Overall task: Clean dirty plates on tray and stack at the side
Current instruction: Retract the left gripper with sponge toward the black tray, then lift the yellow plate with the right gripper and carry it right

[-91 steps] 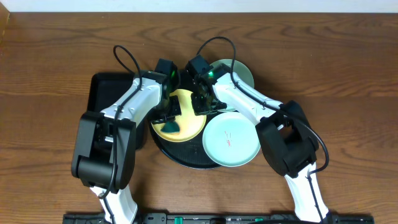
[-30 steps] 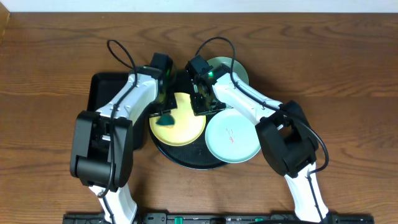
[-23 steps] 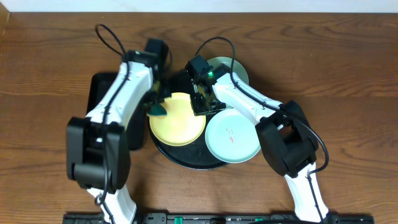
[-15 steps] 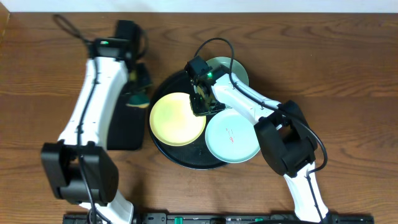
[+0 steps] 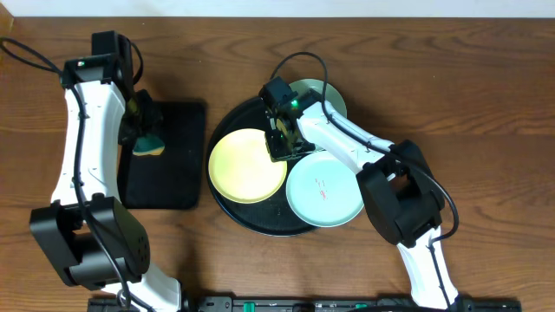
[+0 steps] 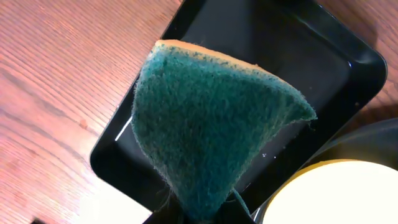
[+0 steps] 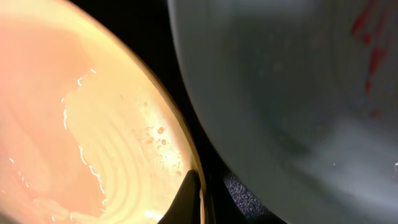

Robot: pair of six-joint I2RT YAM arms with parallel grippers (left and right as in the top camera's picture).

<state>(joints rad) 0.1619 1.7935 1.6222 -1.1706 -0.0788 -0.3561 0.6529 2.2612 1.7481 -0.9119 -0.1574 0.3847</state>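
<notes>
swung clear of the round tray (image 5: 260, 223), the left jaws now hang over the rectangular tray (image 5: 178, 178) on the table (image 5: 451, 69), clamped on a green sponge (image 6: 211, 118). three plates lie flat, face up: a yellow plate (image 5: 247, 166) and near teal plate (image 5: 323, 192) on the round tray, a far teal plate (image 5: 331, 97) at its back edge. right jaws sit at the yellow rim, grip unclear.

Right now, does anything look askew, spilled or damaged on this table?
Nothing looks spilled or broken. Two light blue plates sit askew on the round tray: the front plate, marked with red smears, overhangs the rim at the front right, and the back plate juts past the far rim.
</notes>
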